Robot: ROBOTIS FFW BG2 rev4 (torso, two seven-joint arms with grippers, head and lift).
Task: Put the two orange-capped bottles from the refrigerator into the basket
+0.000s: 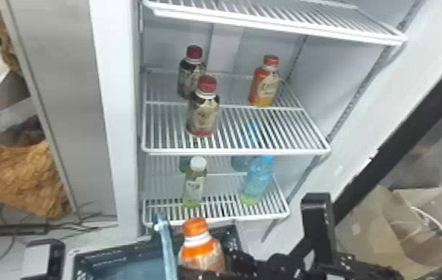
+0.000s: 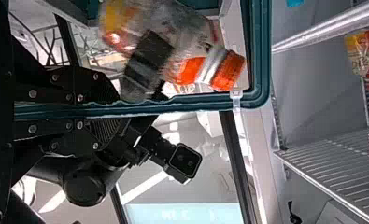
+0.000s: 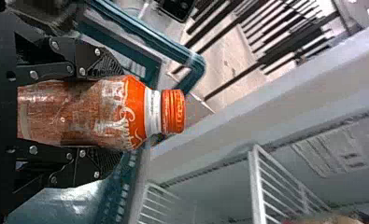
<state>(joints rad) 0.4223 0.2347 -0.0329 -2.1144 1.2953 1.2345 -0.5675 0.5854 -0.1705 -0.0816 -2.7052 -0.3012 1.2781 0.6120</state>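
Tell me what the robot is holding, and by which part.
Right hand: the orange-capped bottle, by its body. Left hand: the basket, by its rim.

we have our right arm in from the lower right, the right gripper clamped with its fingers apart, and our left gripper clamped with only a narrow gap between its fingers.

Looking down, the head view shares the basket with closer wrist views
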